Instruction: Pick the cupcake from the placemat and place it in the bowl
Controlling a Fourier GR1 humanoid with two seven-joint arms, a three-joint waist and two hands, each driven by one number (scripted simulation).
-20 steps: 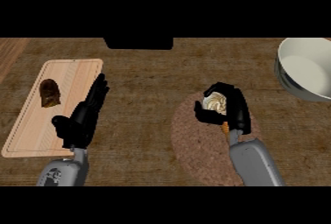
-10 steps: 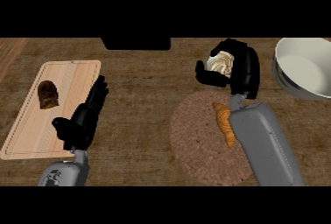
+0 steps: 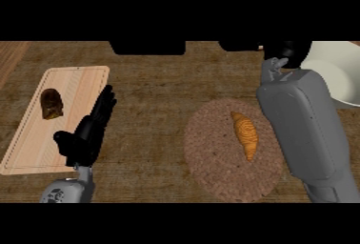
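Note:
My right hand [image 3: 288, 49] is at the view's top edge, just left of the white bowl [image 3: 339, 71], with its fingers curled round the cupcake. Only a pale sliver of the cupcake [image 3: 262, 47] shows at the hand's left side; the rest is hidden. The right forearm runs down over the right edge of the round brown placemat [image 3: 215, 162]. My left hand [image 3: 88, 133] rests open at the right edge of the cutting board.
An orange croissant [image 3: 246, 134] lies on the placemat beside the right forearm. A wooden cutting board [image 3: 42, 143] at the left carries a dark brown pastry [image 3: 51, 103]. A black object [image 3: 147, 46] sits at the counter's back edge.
My right hand has carried the cupcake off the placemat, away from me and to the right, up to the bowl's left rim. The left hand has not moved.

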